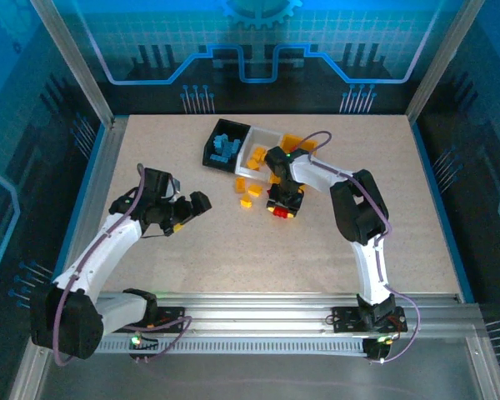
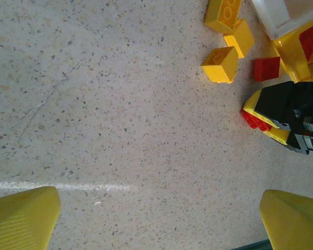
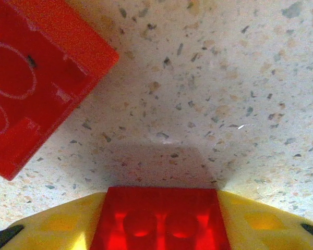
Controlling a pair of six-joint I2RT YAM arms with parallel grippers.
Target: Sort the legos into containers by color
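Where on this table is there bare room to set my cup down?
Bare: the near middle of the table between the left arm and right arm, and the right side beyond it. Crowded: around the bins, the loose yellow bricks and the right gripper, shut on a red brick.

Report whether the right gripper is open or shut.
Shut on a red lego: the right gripper has its yellow fingers tight against both sides.

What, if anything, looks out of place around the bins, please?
Yellow legos seem to lie in the white bin, though a yellow bin adjoins it. More lie loose on the table; nothing looks damaged.
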